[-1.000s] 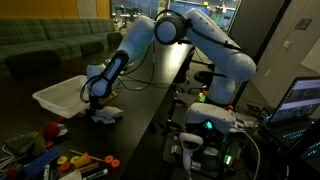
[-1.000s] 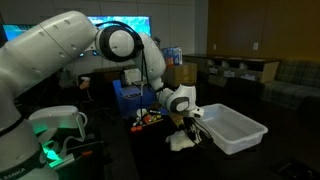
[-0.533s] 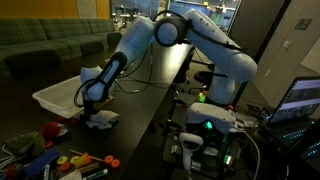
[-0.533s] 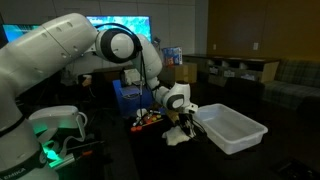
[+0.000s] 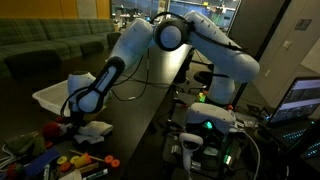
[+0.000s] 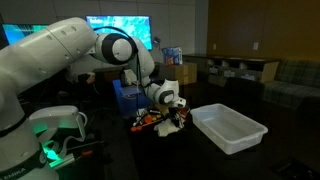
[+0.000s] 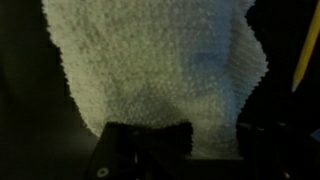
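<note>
Your gripper (image 5: 79, 117) is clenched on an edge of the white cloth (image 5: 96, 128); the wrist view shows the knitted fabric bunched right at the dark fingers (image 7: 122, 150). The cloth lies low over the dark table (image 5: 140, 108), near the white bin (image 5: 55, 95). It sits between that bin and the coloured toys (image 5: 82, 160).

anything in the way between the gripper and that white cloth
Nothing visible does: the gripper is closed right on the white cloth, which fills the wrist view with nothing lying across it.
</note>
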